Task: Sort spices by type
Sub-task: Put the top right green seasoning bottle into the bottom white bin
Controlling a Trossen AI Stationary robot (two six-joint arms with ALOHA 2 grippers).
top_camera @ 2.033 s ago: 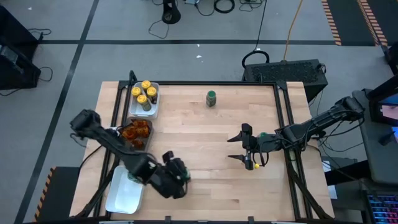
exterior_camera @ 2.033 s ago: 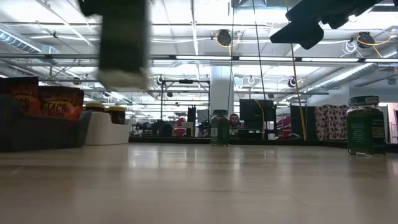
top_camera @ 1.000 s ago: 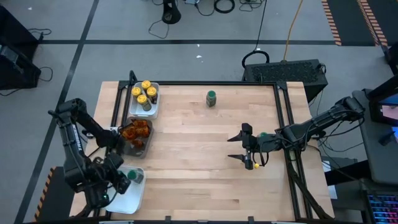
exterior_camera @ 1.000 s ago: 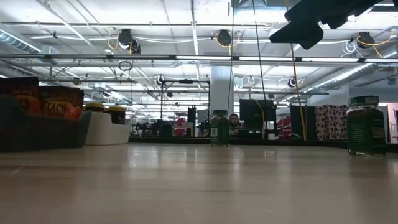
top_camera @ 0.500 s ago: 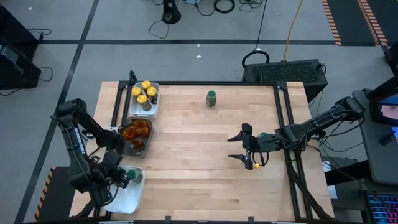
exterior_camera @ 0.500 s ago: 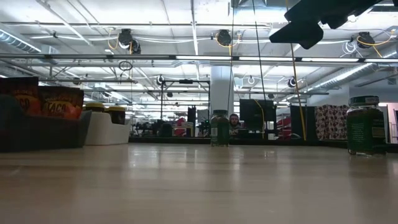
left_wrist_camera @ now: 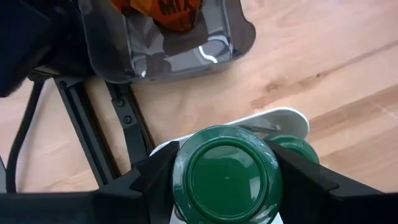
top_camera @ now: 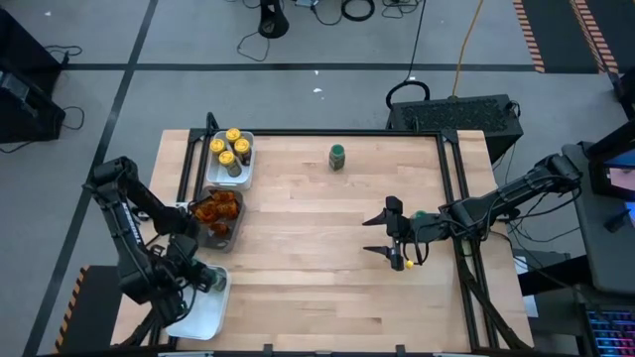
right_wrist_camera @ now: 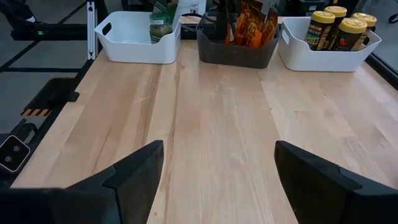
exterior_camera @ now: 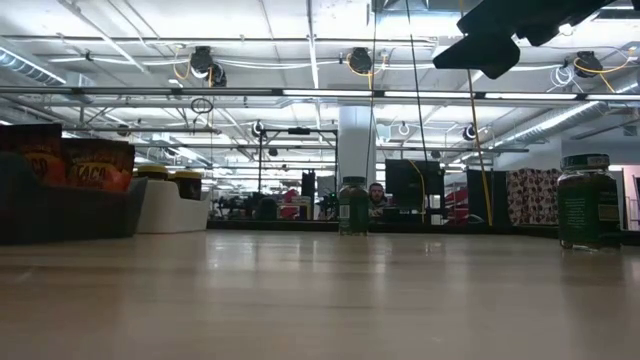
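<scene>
From above, I see my left gripper (top_camera: 201, 279) over the near white tray (top_camera: 198, 319), closed around a green-lidded jar (top_camera: 212, 279). My right gripper (top_camera: 382, 235) hovers spread wide, empty, mid-table. At table height, two green-lidded jars (exterior_camera: 352, 206) stand apart on the wood. Through the left wrist camera, fingers (left_wrist_camera: 155, 177) clamp the jar's sides. Through the right wrist camera, yellow-lidded jars (right_wrist_camera: 339, 27) fill one white tray, orange packets (right_wrist_camera: 249, 22) the dark grey tray (right_wrist_camera: 237, 54).

The high view looks straight down on the whole counter (top_camera: 317, 228). The low view skims level across it into the room. Left wrist view sits close above a green-lidded jar (left_wrist_camera: 227, 176); right wrist view faces the dark grey tray (right_wrist_camera: 239, 53), which the high view shares.
</scene>
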